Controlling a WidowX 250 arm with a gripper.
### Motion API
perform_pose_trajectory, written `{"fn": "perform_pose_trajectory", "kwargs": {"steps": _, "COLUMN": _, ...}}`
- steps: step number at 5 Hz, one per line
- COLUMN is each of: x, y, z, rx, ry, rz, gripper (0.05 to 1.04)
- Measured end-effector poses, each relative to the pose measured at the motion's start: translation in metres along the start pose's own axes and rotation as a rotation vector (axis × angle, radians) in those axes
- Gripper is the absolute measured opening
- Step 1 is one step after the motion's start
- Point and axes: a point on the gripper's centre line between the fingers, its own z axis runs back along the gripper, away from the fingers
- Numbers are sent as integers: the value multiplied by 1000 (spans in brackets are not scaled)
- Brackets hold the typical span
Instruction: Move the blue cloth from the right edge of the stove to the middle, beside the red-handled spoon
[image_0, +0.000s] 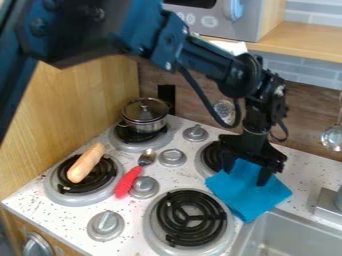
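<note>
At the right of the stove, the black gripper (245, 177) points down over a blue cloth (252, 199), its two fingers apart and parts of the cloth showing between them. Whether the fingertips touch the cloth I cannot tell. The cloth lies between the back right burner and the sink, partly covered by the gripper.
A sausage (85, 163) rests on the left burner (56, 191). Beside it lies a red-handled spoon (128, 181). A lidded pot (145, 114) stands on the back left burner. Several grey knobs (105, 225) rise between burners. The sink (288, 234) is at the lower right.
</note>
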Motion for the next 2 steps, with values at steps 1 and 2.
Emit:
{"fn": "perform_pose_trajectory", "kwargs": {"steps": 1, "x": -3, "y": -2, "z": -10, "rx": 4, "ry": 19, "rz": 12, "gripper": 1006}}
{"fn": "perform_pose_trajectory", "kwargs": {"steps": 2, "x": -2, "y": -3, "z": -16, "rx": 3, "ry": 23, "rz": 27, "gripper": 970}}
